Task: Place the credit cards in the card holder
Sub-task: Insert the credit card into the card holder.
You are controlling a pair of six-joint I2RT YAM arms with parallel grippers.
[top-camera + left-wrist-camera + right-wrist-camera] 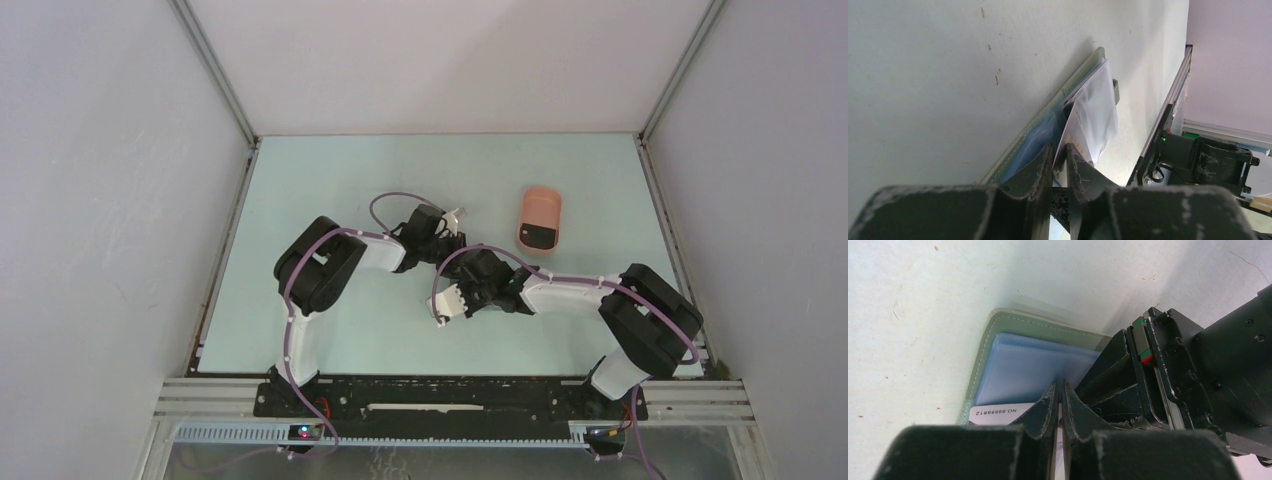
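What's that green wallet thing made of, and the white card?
The card holder looks like soft matte leather or fake leather: it is grey-green with pale stitching along its edge. Its pockets look like clear bluish plastic, slightly shiny. The card looks like thin, stiff plastic, smooth and whitish, with a printed number.
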